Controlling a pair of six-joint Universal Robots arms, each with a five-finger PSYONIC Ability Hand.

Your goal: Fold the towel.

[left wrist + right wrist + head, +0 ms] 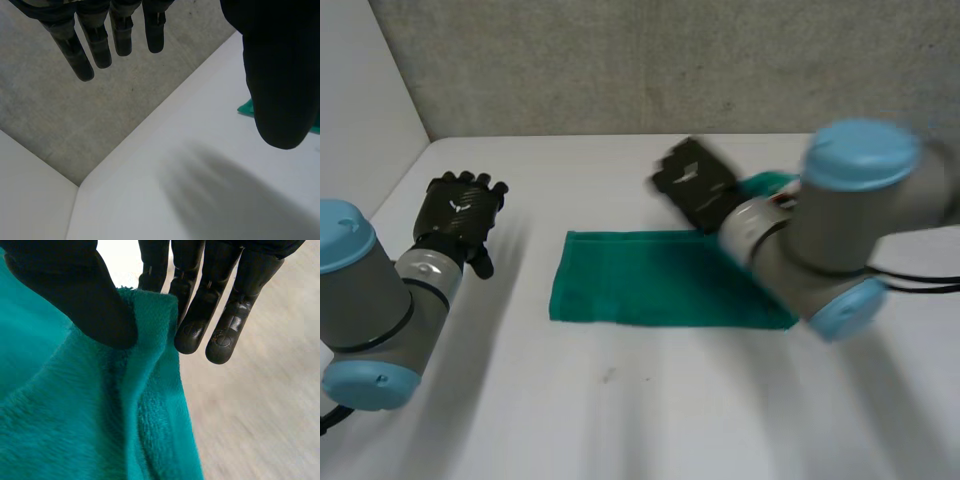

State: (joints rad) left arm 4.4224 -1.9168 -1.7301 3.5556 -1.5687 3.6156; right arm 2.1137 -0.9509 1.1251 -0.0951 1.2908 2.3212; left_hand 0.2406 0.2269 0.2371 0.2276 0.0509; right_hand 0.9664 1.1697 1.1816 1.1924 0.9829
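Note:
A green towel (pixel 650 280) lies flat across the middle of the white table, long side left to right. Its far right corner is lifted off the table. My right hand (pixel 692 182) is over that corner, reaching in from the right. In the right wrist view the thumb (pixel 75 290) presses a fold of the towel (pixel 100 415) against the fingers (pixel 200 315), so the corner is pinched. My left hand (pixel 460 215) hovers well left of the towel with straight fingers (pixel 95 45) and nothing in it. Past its thumb a small tip of the towel (pixel 246 107) shows.
A grey wall (pixel 670 60) closes the back of the table (pixel 620 400) and a white wall (pixel 360 120) stands along its left side. My right arm (pixel 840 230) hangs over the towel's right end.

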